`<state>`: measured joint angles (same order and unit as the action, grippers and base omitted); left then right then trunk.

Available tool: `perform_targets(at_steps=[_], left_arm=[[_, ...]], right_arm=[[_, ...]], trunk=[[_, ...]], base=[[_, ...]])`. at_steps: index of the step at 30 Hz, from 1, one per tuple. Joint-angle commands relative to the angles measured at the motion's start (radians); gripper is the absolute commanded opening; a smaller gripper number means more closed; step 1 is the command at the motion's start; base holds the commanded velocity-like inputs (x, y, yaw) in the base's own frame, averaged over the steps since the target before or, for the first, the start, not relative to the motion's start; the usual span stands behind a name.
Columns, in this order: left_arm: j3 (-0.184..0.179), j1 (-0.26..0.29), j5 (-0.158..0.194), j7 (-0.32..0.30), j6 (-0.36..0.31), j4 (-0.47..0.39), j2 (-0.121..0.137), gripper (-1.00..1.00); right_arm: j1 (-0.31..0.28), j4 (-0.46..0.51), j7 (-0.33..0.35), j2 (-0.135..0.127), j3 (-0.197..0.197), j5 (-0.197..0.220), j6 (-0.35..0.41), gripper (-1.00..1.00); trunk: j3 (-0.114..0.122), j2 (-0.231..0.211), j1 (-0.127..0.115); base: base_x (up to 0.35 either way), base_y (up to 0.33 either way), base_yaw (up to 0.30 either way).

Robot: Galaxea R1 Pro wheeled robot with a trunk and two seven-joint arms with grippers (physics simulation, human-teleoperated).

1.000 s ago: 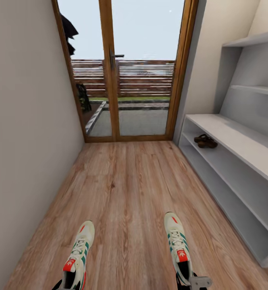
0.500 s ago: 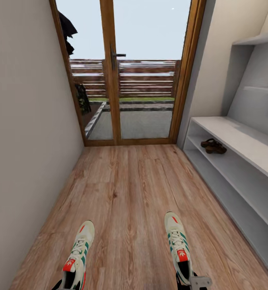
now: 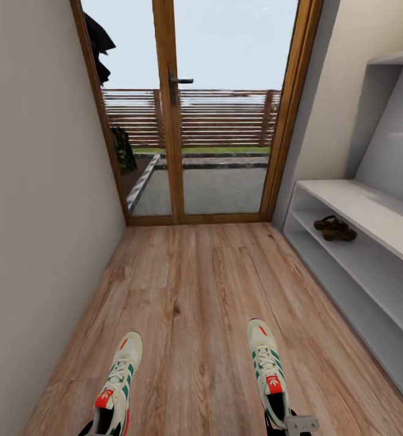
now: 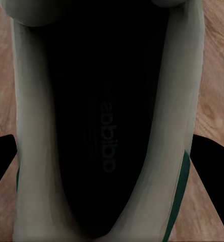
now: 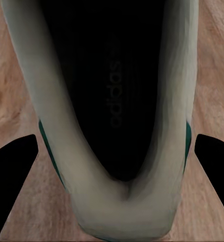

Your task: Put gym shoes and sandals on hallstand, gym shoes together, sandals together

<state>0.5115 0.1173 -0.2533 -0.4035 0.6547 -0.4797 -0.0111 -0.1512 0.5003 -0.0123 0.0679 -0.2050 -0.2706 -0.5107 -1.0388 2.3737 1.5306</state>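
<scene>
— Both claws carry a gym shoe, as far as I can judge. From the head camera the left claw (image 3: 91,430) is a dark sliver under the heel of the left gym shoe (image 3: 117,384), and the right claw (image 3: 289,424) sits at the heel of the right gym shoe (image 3: 268,372). Each wrist camera looks straight into a shoe's dark opening, black fingers (image 4: 2,159) flanking the cream sides (image 5: 61,166).

— Closed firmly?

— That I cannot tell; the fingers stand beside the shoes, and contact is hidden.

— And the rest?

— The sandals (image 3: 334,228) already lie together on the hallstand (image 3: 371,209), on its upper tier near the door end. Both sneakers hang over the corridor floor (image 3: 189,290), well short of the hallstand.

— Risks?

— A heel-only hold on a soft collar may let the long toe swing or slip while turning. The tier openings look low, so a toe could catch the shelf edge.

— Surfaces?

— Smooth pale-grey boards, grained wood planks, cream uppers with green stripes and red labels.
</scene>
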Motion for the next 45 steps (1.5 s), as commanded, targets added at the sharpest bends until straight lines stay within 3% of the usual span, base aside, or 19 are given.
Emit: perform_targets(at_steps=[1, 32, 45], left_arm=[[0.009, 0.001, -0.007, -0.006, 0.003, 0.000, -0.001, -1.00], [0.007, 0.001, -0.006, -0.006, 0.002, 0.000, -0.001, -1.00], [0.008, 0.001, -0.007, -0.006, 0.004, 0.000, -0.001, -1.00]], right_arm=[[-0.001, 0.000, -0.001, 0.001, -0.007, -0.010, -0.003, -1.00], [-0.001, -0.001, 0.001, 0.001, -0.007, -0.010, -0.003, -1.00], [-0.001, -0.001, 0.002, 0.001, -0.007, -0.010, -0.003, -1.00]], trunk=[[-0.001, 0.000, 0.000], [-0.001, 0.000, 0.000], [-0.001, 0.000, 0.000]], base=[[0.338, 0.112, -0.066], [0.322, 0.167, -0.247], [0.334, 0.036, -0.265]])
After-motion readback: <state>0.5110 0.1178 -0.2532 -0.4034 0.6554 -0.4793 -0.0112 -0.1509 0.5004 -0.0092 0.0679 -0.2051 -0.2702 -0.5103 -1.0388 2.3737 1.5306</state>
